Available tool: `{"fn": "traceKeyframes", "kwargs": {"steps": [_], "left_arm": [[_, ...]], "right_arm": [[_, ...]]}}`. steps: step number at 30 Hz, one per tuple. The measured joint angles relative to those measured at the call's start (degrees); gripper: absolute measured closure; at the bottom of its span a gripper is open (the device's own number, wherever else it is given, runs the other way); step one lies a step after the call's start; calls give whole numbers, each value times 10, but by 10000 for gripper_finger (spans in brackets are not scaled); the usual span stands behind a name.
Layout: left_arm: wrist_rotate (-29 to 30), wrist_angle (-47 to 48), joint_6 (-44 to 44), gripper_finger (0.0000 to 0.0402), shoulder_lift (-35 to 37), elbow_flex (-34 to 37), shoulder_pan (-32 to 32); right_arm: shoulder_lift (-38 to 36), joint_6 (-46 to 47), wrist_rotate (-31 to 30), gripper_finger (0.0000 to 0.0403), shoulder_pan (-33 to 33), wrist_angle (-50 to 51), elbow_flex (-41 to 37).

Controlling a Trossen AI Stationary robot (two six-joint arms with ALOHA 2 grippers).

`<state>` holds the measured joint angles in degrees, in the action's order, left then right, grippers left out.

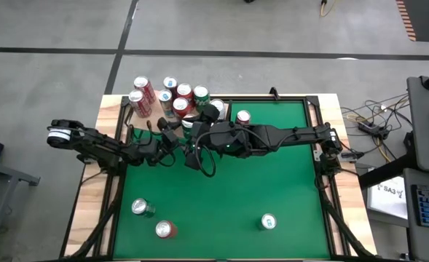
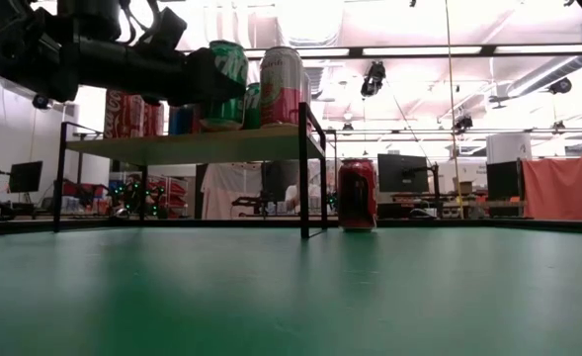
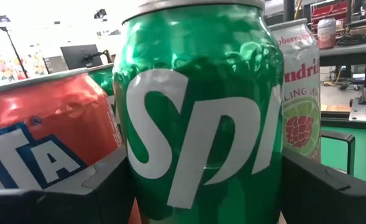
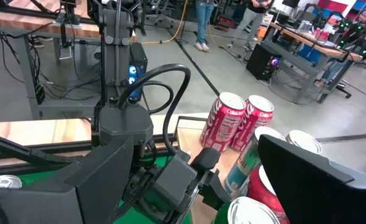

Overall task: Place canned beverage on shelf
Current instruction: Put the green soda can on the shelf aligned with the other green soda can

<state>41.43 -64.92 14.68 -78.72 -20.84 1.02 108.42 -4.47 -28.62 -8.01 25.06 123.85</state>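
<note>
A green soda can (image 3: 201, 118) stands upright on the pale shelf board (image 2: 192, 146), near its right-hand end, beside a pink-and-white can (image 2: 282, 85). My left gripper (image 3: 204, 199) comes in level from the table's left and is shut on the green can (image 2: 227, 84). Several more cans crowd the shelf's far part (image 1: 167, 94). My right gripper (image 4: 189, 186) hangs open high above the shelf's right end (image 1: 210, 116), holding nothing. My left gripper pinches the green can's middle between its two fingers, one on each side (image 3: 128, 180) (image 3: 282, 177). The fingers (image 3: 319, 193) lie level, coming from the table's left. The can stays upright; its bottom looks set on the shelf board, though the contact is hard to see.
A red can (image 2: 357, 195) stands on the green table just right of the shelf's dark end frame (image 2: 303, 168). Three more cans sit near the table's front edge (image 1: 141, 207) (image 1: 165, 230) (image 1: 269, 221). The table's middle is open green surface.
</note>
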Motion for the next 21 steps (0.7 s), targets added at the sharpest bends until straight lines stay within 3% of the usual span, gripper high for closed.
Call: {"fn": "traceKeyframes", "kwargs": {"steps": [13, 21], "left_arm": [[0, 4, -5, 111, 0, 0, 0], [-2, -4, -7, 41, 2, 0, 0]], "right_arm": [[1, 1, 0, 67, 0, 0, -3], [1, 1, 0, 67, 0, 0, -3]]}}
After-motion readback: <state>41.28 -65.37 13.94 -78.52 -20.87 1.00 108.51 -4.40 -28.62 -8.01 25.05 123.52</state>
